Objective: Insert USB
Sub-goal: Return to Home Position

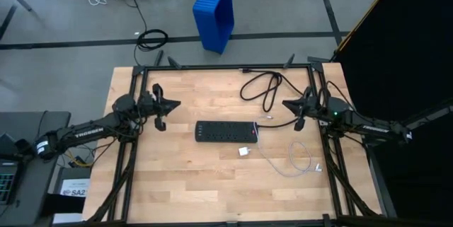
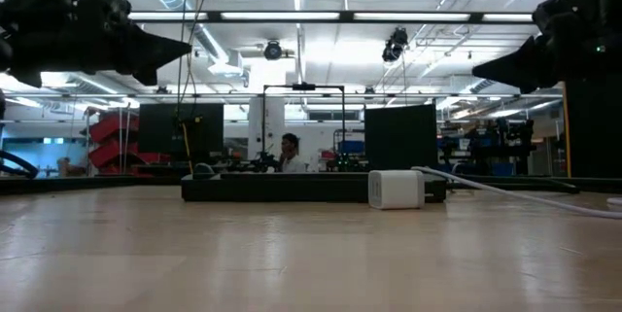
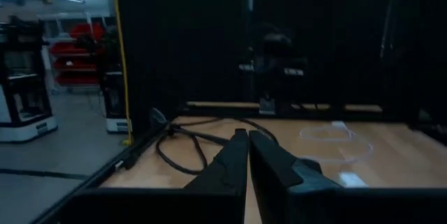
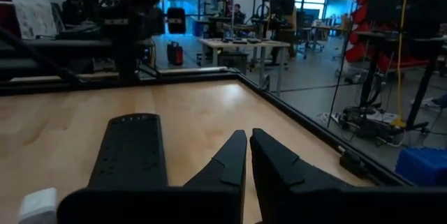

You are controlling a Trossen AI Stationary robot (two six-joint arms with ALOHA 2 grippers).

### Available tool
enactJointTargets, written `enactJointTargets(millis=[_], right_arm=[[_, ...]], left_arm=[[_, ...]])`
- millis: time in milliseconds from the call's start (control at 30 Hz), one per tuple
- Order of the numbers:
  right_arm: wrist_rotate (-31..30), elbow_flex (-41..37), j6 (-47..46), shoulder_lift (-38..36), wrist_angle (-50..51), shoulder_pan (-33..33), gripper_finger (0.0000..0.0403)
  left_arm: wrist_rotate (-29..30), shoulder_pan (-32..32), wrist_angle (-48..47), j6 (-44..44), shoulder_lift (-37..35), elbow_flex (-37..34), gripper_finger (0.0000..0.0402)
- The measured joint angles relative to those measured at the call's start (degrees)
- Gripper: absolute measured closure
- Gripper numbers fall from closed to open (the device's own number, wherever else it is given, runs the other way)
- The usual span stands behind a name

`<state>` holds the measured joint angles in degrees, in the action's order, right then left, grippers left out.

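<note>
Power strip (image 1: pixel 226 132) blocks table (image 1: pixel 156 177) centre. From it: black cord (image 1: pixel 263 89) at 1 o'clock, USB (image 1: pixel 300 162) at 4, white adapter (image 1: pixel 244 152) at 5. Open passage from 6 to 11 o'clock.

We see ceiling strip lights (image 2: pixel 340 16) glaring overhead, a soft sheen on the table (image 2: pixel 292 254), and the left wrist view dim.

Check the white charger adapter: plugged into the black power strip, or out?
Out. The adapter lies on the table beside the power strip, in none of its sockets.
</note>
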<state>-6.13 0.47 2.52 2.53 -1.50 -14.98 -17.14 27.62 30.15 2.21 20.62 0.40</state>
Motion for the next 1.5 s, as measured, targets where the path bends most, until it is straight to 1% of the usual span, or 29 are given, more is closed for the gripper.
enactJointTargets(millis=[167, 267, 467, 567, 733, 800, 900, 1000, 1400, 1500], right_arm=[[0.35, 0.00, -0.82, 1.77, 0.04, 0.00, 0.0403], [0.35, -0.02, -0.95, 2.21, 0.04, 0.00, 0.0403], [0.33, -0.04, -0.95, 2.18, 0.02, 0.00, 0.0402], [0.33, -0.04, -0.95, 2.19, 0.00, 0.00, 0.0402], [0.26, -0.04, -1.44, 1.96, -0.04, 0.00, 0.0402], [0.28, -0.05, -1.41, 1.87, -0.04, 0.00, 0.0402], [0.26, -0.07, -1.44, 1.85, -0.04, 0.00, 0.0402], [0.26, -0.07, -1.40, 1.83, -0.05, 0.00, 0.0402], [0.28, -0.09, -0.95, 1.81, -0.11, 0.00, 0.0403], [0.28, -0.09, -0.91, 1.81, -0.13, 0.00, 0.0403]], left_arm=[[-0.14, 1.34, -1.41, 2.54, -4.92, 0.06, 0.0402], [0.61, 1.38, -8.18, 2.54, -8.30, 1.64, 0.0402], [8.25, 1.18, -22.67, 0.62, -16.60, 5.40, 0.0402], [11.39, 1.18, -25.97, 0.18, -20.73, 5.59, 0.0402], [12.39, 1.13, -24.04, -0.63, -20.59, 5.37, 0.0402], [12.01, 1.11, -21.06, -0.67, -20.65, 4.27, 0.0402], [9.83, 1.11, -15.80, -0.69, -20.61, 1.78, 0.0402], [9.70, 1.11, -12.57, -0.53, -20.59, 0.07, 0.0402], [10.18, 1.16, -20.19, -0.26, -20.59, 0.09, 0.0402], [11.36, 1.16, -21.94, -0.29, -20.59, 0.09, 0.0402]])
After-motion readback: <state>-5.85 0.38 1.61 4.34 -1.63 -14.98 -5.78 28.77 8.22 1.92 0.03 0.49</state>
